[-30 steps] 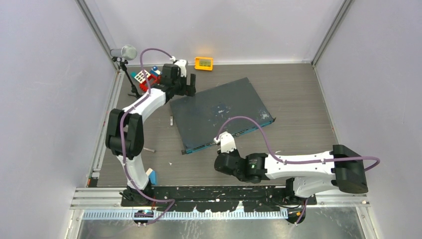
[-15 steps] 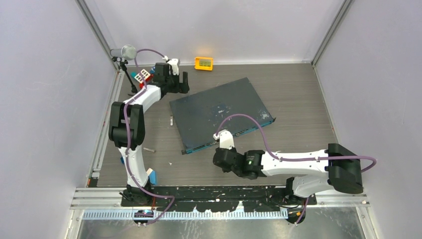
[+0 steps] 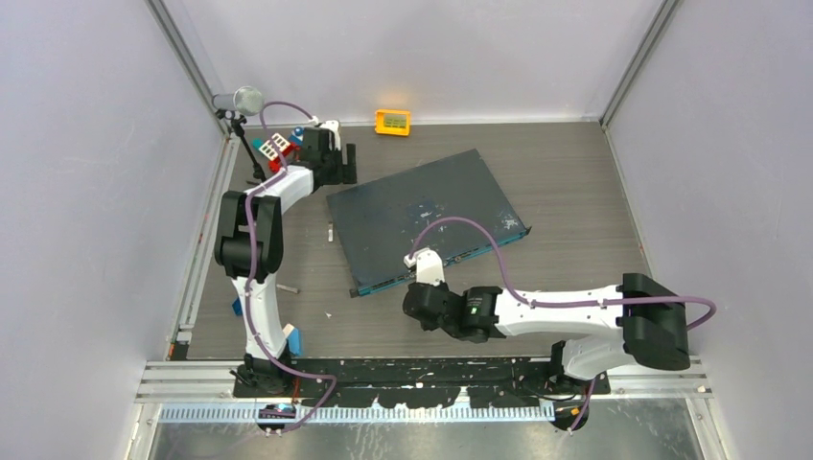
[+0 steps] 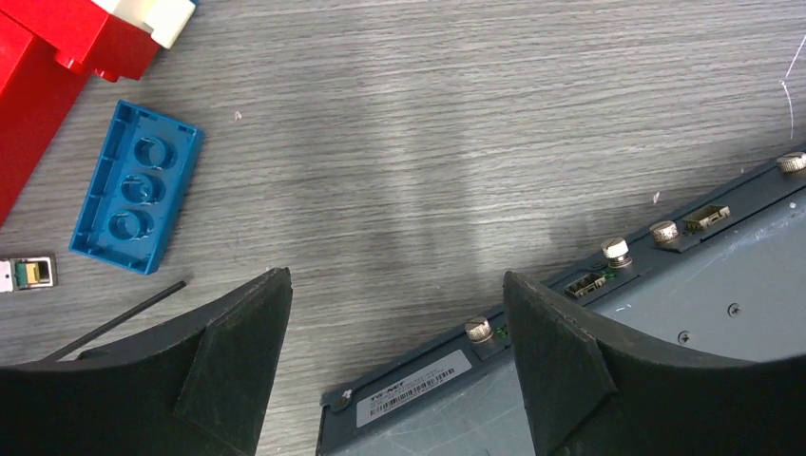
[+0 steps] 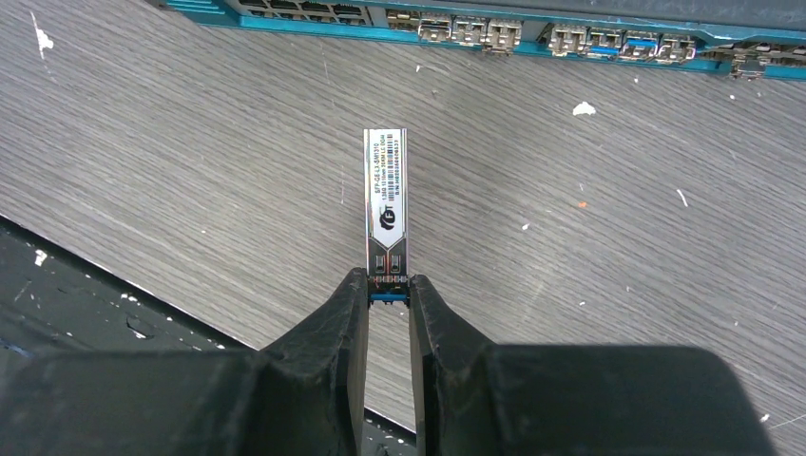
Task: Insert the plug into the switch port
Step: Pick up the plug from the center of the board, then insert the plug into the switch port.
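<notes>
The switch (image 3: 422, 216) is a flat dark-grey box lying askew mid-table, its teal front face (image 3: 479, 247) turned toward the arms. In the right wrist view that face (image 5: 285, 26) runs along the top, with the switch port row (image 5: 494, 36) in it. My right gripper (image 5: 388, 285) is shut on the blue-tabbed end of the plug (image 5: 387, 204), a slim silver module with a label, which points at the ports from a short way off. My left gripper (image 4: 396, 278) stands open and holds nothing, just off the switch's rear corner (image 4: 413, 389).
A blue brick (image 4: 138, 199), red bricks (image 4: 47, 57) and a small loose module (image 4: 24, 274) lie left of the left gripper. An orange-yellow box (image 3: 392, 122) sits at the back wall. A small tripod (image 3: 244, 101) stands back left. The black base rail (image 5: 95, 313) lies along the table's near edge.
My left arm has drawn back and leftward from the switch's rear corner, jaws narrowing slightly. My right arm has shifted a little left with the plug.
</notes>
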